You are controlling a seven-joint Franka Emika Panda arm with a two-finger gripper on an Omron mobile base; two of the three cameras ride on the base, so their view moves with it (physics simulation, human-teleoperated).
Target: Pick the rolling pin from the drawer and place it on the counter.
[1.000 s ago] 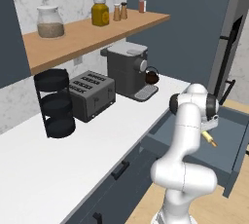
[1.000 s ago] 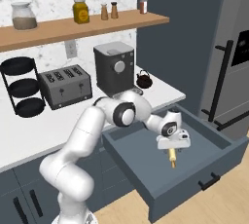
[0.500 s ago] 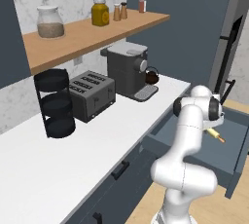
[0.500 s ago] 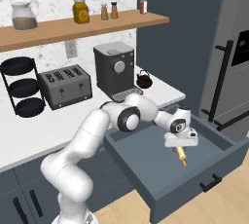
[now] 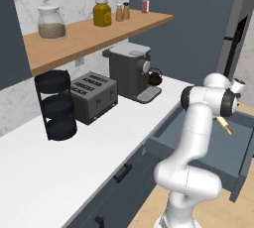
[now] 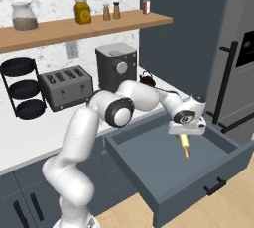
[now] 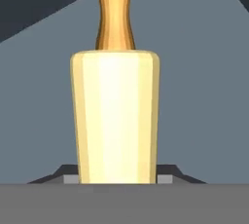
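my gripper [image 6: 184, 134] is clamped on the rolling pin [image 6: 184, 144], which hangs roughly level above the open drawer [image 6: 163, 157]. i worry it pivots or slips if i swing fast toward the counter [image 6: 20, 138], or clips the drawer wall.

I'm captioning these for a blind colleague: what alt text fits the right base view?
The white arm's tool holds a slim tan wooden rolling pin hanging above the open slate-blue drawer. Behind, a grey toaster stands on the white counter.
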